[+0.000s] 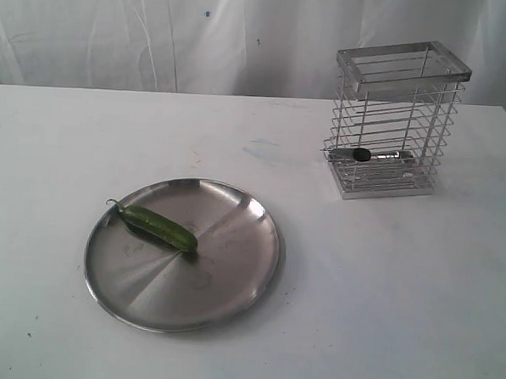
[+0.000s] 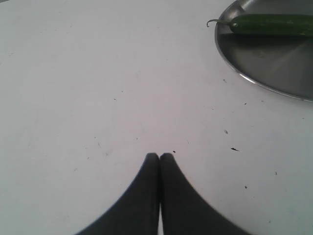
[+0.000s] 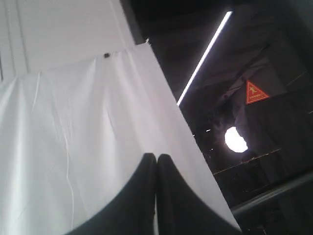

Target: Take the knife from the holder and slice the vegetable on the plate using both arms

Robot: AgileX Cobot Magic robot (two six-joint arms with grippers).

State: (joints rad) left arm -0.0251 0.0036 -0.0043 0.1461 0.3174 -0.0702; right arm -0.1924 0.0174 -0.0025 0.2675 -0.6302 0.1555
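Left jaws and right jaws are both pressed together, empty. Near left on the counter (image 1: 400,291), the vegetable (image 1: 159,226) lies on the plate (image 1: 232,273); far right, the knife (image 1: 363,154) rests low inside the holder (image 1: 404,63).

A matt white worktop (image 1: 415,334) fills the lower scene, with faint bluish smudges (image 1: 264,148) near its middle and small dark specks (image 2: 234,149) scattered over it. Behind its far edge hangs a white cloth (image 1: 159,32), creased in long folds and evenly lit. In the right wrist view the cloth's edge runs slantwise, and the room beyond it is dark. There a long strip light (image 3: 203,58) glows, a round lamp (image 3: 236,139) shines bright, and an orange triangular sign (image 3: 255,93) shows near the lamp. A white panel (image 3: 63,29) adjoins the cloth.
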